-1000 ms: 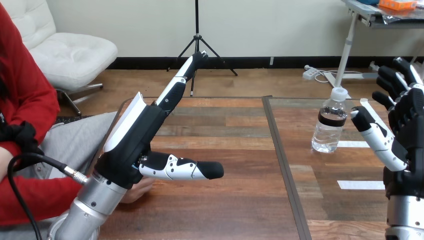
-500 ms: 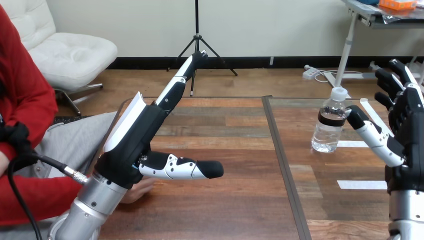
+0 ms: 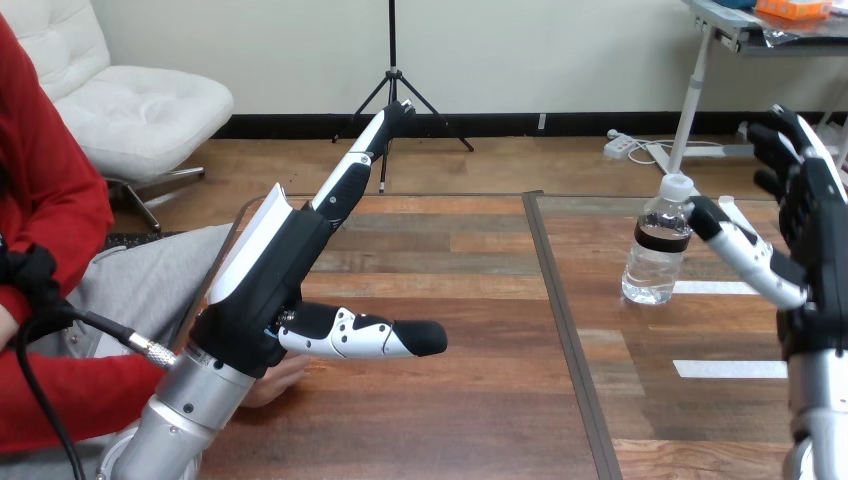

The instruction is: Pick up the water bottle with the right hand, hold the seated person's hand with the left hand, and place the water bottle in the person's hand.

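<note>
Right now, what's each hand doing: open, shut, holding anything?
Left hand: open, fingers straight, holding nothing.
Right hand: open beside the water bottle, not gripping it.

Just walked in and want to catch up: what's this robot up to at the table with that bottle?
The robot is setting up a handover. Its right hand is open beside the upright water bottle on the table, thumb close to the bottle's shoulder, not gripping it. Its left hand reaches out open over the table's left side, above the person's hand resting there, not holding it.
</note>
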`<state>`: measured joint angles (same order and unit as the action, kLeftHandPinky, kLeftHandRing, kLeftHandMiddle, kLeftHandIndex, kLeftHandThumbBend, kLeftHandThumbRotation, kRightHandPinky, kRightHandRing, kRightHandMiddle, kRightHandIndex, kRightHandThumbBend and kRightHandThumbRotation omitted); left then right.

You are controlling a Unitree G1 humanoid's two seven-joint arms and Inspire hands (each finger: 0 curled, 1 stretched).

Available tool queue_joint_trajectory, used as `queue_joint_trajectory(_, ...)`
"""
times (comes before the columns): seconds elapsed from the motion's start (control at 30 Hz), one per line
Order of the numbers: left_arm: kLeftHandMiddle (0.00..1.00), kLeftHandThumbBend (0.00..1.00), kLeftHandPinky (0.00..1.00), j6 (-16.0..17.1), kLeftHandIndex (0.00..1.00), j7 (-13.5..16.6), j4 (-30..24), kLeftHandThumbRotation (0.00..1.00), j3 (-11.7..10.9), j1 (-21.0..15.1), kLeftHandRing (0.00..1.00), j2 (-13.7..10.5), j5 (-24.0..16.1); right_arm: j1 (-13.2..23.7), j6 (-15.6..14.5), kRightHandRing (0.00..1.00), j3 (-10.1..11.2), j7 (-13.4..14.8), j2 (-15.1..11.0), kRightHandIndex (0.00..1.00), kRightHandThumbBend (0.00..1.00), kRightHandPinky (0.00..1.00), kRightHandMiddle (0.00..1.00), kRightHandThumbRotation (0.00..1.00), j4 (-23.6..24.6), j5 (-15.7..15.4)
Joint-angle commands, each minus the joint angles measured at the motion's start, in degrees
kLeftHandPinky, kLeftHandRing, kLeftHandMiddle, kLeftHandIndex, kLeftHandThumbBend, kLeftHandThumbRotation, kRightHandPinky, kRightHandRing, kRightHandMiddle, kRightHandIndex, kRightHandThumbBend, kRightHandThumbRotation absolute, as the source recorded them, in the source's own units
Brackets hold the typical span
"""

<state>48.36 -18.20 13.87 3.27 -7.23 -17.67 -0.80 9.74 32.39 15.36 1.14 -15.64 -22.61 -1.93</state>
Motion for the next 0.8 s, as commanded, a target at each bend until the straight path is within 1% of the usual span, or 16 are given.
queue_joint_trajectory(0.0,1.00,1.00,1.00,0.0,1.00,0.6,-1.6,0.56,-0.5,-2.0,1.00,0.4,0.2,7.9,-1.3,0.91,-1.0,-0.2,-3.9,0.89,1.00,0.93,0.87,0.50,-1.5,-2.0)
queue_joint_trajectory(0.07,1.00,1.00,1.00,0.0,1.00,0.6,-1.7,0.56,-0.4,-2.0,1.00,0.5,0.2,8.7,-1.8,0.91,-1.2,0.0,-4.8,0.89,1.00,0.93,0.86,0.51,-2.3,-3.0)
queue_joint_trajectory(0.1,1.00,1.00,1.00,0.1,1.00,0.6,-1.7,0.56,-0.5,-2.0,1.00,0.5,0.1,9.5,-2.1,0.91,-1.5,0.2,-5.6,0.89,1.00,0.94,0.86,0.51,-3.0,-4.1)
queue_joint_trajectory(0.2,1.00,1.00,1.00,0.2,1.00,0.8,-1.7,0.55,-0.5,-1.9,1.00,0.6,-0.2,11.2,-2.5,0.91,-2.1,0.4,-7.3,0.89,1.00,0.93,0.87,0.52,-4.7,-6.0)
queue_joint_trajectory(0.27,1.00,1.00,1.00,0.1,1.00,0.9,-1.9,0.55,-0.5,-1.8,1.00,0.7,-0.3,12.1,-2.5,0.91,-2.4,0.3,-8.1,0.89,1.00,0.93,0.87,0.52,-5.8,-6.8)
queue_joint_trajectory(0.4,1.00,1.00,1.00,-0.2,1.00,0.9,-2.4,0.55,-0.4,-1.5,1.00,0.8,-0.2,15.6,-3.0,0.91,-3.6,-0.1,-10.4,0.89,1.00,0.93,0.87,0.52,-9.5,-8.8)
queue_joint_trajectory(0.47,1.00,1.00,1.00,-0.3,1.00,1.0,-2.4,0.55,-0.4,-1.4,1.00,0.9,-0.3,16.6,-3.2,0.90,-4.0,-0.1,-11.0,0.89,1.00,0.93,0.87,0.52,-10.7,-9.3)
queue_joint_trajectory(0.53,1.00,1.00,1.00,-0.1,1.00,1.0,-2.4,0.55,-0.4,-1.4,1.00,1.0,-0.4,18.1,-4.2,0.90,-4.7,0.2,-11.8,0.89,1.00,0.92,0.87,0.52,-12.0,-10.7)
queue_joint_trajectory(0.6,1.00,1.00,1.00,0.0,1.00,1.0,-2.4,0.55,-0.4,-1.4,1.00,1.0,-0.5,19.6,-4.4,0.90,-5.3,0.3,-12.5,0.89,1.00,0.91,0.86,0.52,-13.6,-11.6)
queue_joint_trajectory(0.67,1.00,1.00,1.00,0.0,1.00,1.0,-2.4,0.55,-0.3,-1.3,1.00,1.0,-0.5,20.7,-4.2,0.89,-5.8,0.3,-12.9,0.88,1.00,0.88,0.86,0.52,-15.1,-12.1)
queue_joint_trajectory(0.77,1.00,1.00,1.00,-0.1,1.00,1.0,-2.5,0.55,-0.3,-1.2,1.00,1.1,-0.5,22.6,-4.8,0.88,-6.6,0.4,-13.5,0.88,1.00,0.86,0.85,0.52,-17.2,-13.1)
